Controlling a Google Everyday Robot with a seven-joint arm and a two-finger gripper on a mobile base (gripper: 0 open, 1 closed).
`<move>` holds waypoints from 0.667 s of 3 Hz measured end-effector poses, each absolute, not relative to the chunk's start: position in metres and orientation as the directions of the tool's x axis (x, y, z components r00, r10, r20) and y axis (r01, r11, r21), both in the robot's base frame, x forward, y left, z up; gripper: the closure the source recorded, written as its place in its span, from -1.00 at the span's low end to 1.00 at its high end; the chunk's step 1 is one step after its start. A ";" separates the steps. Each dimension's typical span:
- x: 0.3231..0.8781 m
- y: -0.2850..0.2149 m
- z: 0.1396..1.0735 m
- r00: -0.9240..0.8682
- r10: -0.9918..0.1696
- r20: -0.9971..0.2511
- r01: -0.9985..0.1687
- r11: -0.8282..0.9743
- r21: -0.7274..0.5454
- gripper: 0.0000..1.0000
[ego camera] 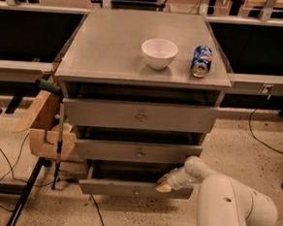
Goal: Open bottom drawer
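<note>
A grey metal cabinet [111, 59] with 3 drawers stands on a speckled floor [255, 152]. On its flat top sit a white bowl [159, 53] and, just to the bowl's right and apart from it, a blue soda can [201, 61] with its silver end turned toward the camera. The top drawer [107, 114], the widest, and the middle drawer [109, 150] sit closed, each with 1 small central knob. The bottom drawer [112, 188], the narrowest of the 3, stands partly out of the cabinet, with a dark gap showing above and behind its front panel; its small knob [136, 192] is at the panel's centre. The robot's white arm [227, 208] reaches in from the lower right, and the gripper [164, 186], yellowish at its tip, is at the top edge of the bottom drawer's front, right of the knob. Whether the gripper is wide, narrow or clamped on the panel cannot be told. Left of the cabinet a cardboard box [45, 127] hangs beside a black stand [26, 199], and dark cables [2, 158] trail over the floor.
</note>
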State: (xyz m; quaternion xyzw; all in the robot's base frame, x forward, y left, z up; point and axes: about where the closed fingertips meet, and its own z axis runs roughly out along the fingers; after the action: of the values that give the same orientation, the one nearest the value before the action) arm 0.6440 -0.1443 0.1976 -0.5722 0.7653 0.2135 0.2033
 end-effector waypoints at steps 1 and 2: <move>0.644 -0.144 0.199 -0.262 -0.789 -0.555 -0.963 0.254 0.094 -0.32; 0.636 -0.142 0.199 -0.252 -0.795 -0.551 -0.966 0.240 0.096 -0.75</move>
State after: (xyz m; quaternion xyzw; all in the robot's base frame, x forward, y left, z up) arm 0.6356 -0.1418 0.1986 -0.5782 0.7616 0.2142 0.1994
